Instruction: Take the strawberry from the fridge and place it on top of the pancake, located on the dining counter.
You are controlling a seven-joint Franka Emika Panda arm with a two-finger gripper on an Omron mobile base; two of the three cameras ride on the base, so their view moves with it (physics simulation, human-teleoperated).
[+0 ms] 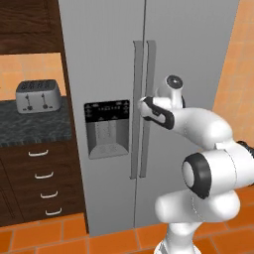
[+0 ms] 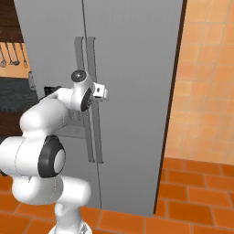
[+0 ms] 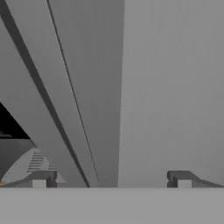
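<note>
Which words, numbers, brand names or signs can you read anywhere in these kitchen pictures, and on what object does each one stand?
No text is readable in any view.
Black water-dispenser panel on the tall grey steel fridge: small pale marks, too blurred to read.
Silver four-slot toaster: no lettering can be made out.

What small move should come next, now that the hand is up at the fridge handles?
Probably ease the gripper forward so the open fingers straddle one bar handle, then close. The fridge doors are shut, both handles stand side by side at the seam, and the hand view shows a bar running up between the spread fingers, with nothing gripped yet.
</note>
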